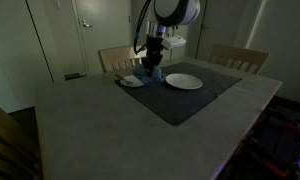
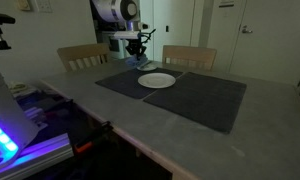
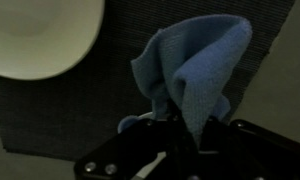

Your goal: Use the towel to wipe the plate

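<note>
A blue towel point(image 3: 195, 70) hangs bunched from my gripper point(image 3: 185, 135), which is shut on its upper part. In both exterior views the gripper point(image 1: 150, 60) point(image 2: 140, 52) hovers over the far side of a dark placemat point(image 1: 190, 100) with the towel point(image 1: 153, 72) dangling just above it. A large white plate point(image 1: 184, 81) point(image 2: 157, 81) lies on the mat beside the towel, apart from it. A smaller white plate point(image 1: 132, 81) lies on the towel's other side. In the wrist view a white plate point(image 3: 40, 35) fills the top left corner.
The grey table point(image 1: 100, 130) carries the mat. Wooden chairs point(image 1: 238, 58) point(image 2: 82, 56) stand at the far edge. Equipment with purple lights point(image 2: 15, 140) sits beside the table. Doors and a wall are behind.
</note>
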{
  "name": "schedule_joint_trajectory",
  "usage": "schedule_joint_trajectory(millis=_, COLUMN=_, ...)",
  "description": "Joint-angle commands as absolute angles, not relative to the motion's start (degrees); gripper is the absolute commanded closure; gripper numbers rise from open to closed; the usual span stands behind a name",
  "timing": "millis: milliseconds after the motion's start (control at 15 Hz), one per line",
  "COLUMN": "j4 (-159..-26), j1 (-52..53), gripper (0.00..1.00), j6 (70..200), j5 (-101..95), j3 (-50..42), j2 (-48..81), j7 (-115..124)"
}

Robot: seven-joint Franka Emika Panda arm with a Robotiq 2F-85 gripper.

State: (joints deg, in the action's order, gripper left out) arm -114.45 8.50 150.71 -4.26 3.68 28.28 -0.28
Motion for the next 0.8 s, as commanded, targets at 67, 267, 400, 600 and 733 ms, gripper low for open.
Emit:
schedule_joint_trajectory(millis=67, j4=-115.3, j1=6.8, gripper=0.97, j6=147.4, j5=-6.0, j3=2.1, j2=24.9, j7=-1.7)
schedule_joint_trajectory(millis=267, j4=-115.8, j1=5.7, gripper=0.97, j6=146.9, j5=-6.4, j3=1.0, j2=23.5, j7=-1.5)
schedule_joint_trajectory(millis=400, j4=-116.5, j1=4.3, gripper=0.97, j6=147.9, j5=-6.0, j3=1.0, j2=22.6, j7=-2.7)
schedule_joint_trajectory(millis=600, j4=-117.7, j1=3.3, gripper=0.97, j6=149.3, j5=-7.2, j3=-0.3, j2=21.8, j7=-2.6)
schedule_joint_trajectory(millis=733, j4=-118.6, j1=2.2, gripper=0.97, j6=150.8, j5=-7.0, j3=-0.7, j2=21.7, j7=-2.8)
